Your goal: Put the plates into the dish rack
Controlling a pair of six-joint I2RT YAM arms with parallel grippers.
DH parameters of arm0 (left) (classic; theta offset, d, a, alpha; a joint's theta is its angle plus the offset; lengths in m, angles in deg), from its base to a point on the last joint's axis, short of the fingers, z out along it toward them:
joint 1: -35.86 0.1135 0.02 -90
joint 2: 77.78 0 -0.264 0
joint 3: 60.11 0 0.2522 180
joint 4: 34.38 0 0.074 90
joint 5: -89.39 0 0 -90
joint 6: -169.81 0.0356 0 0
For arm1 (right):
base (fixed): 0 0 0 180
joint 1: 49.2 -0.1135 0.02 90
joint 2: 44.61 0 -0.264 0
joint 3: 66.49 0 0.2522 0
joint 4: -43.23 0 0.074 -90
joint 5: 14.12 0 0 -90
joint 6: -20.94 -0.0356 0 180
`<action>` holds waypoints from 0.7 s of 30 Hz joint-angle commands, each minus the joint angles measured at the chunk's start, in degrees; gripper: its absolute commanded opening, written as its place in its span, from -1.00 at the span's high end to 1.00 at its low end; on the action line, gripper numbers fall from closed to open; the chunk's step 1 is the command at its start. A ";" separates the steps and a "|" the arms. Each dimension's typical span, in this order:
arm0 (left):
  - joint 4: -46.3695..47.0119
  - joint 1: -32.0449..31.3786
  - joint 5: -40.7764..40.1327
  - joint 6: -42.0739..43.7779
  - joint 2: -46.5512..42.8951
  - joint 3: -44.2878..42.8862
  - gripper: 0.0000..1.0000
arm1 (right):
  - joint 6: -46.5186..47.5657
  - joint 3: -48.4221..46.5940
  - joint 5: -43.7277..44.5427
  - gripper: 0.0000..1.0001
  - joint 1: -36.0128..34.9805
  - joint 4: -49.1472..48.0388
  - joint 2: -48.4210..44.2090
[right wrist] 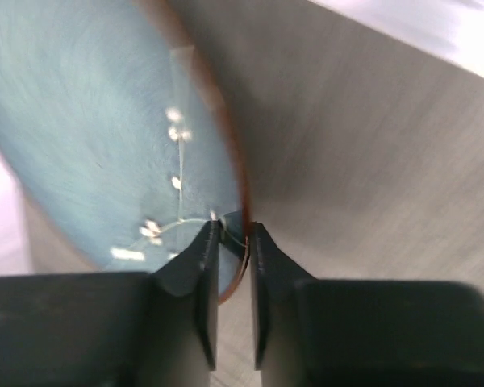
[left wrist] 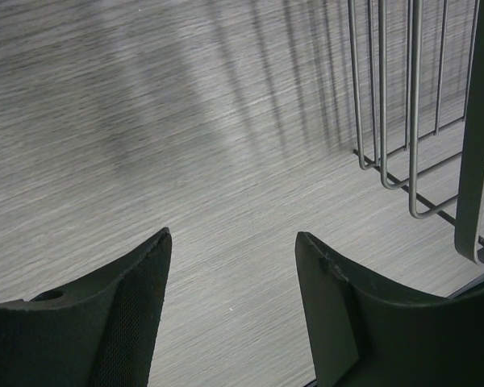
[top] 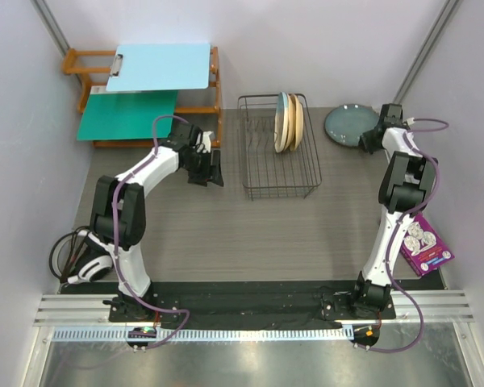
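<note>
At the far right corner of the worktop [top: 226, 234], the dark teal plate [top: 348, 126] lay well apart from the dish rack [top: 246, 161]. My right tool [top: 373, 137] was at that plate's right edge. Through the right wrist camera I saw the right tool [right wrist: 232, 234] narrowed onto the brownish rim of the dark teal plate [right wrist: 89, 121], one finger on each face of it. I could not tell whether the plate had left the worktop.

Three plates [top: 289, 122] stood on edge, close together, in the far right part of the dish rack. The nearer half of the rack held nothing.

My left tool [top: 208, 168] hung just left of the rack, over bare worktop. From the left wrist camera the left tool [left wrist: 234, 238] stood wide with nothing between its fingers, and the rack's wires [left wrist: 383, 121] showed at the upper right.

Behind the left arm sat an orange wooden rack [top: 214, 81] with two clipboards [top: 161, 68] on it.
</note>
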 commanded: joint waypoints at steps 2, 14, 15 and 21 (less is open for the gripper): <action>-0.64 -0.39 1.89 -0.29 0.23 -2.58 -0.28 | 1.35 1.35 0.54 0.74 -2.02 2.77 -0.71; -0.37 -0.30 5.50 -1.35 -1.26 -0.74 -0.26 | 4.25 20.42 4.31 0.98 -2.03 5.94 -17.49; 0.32 -0.39 5.50 -1.44 -1.61 0.31 -0.26 | 4.52 21.74 4.58 0.97 -1.68 6.11 -18.81; 5.16 -0.30 6.55 -4.24 -5.04 4.71 -0.26 | 9.96 28.52 5.98 0.98 0.08 7.87 -27.43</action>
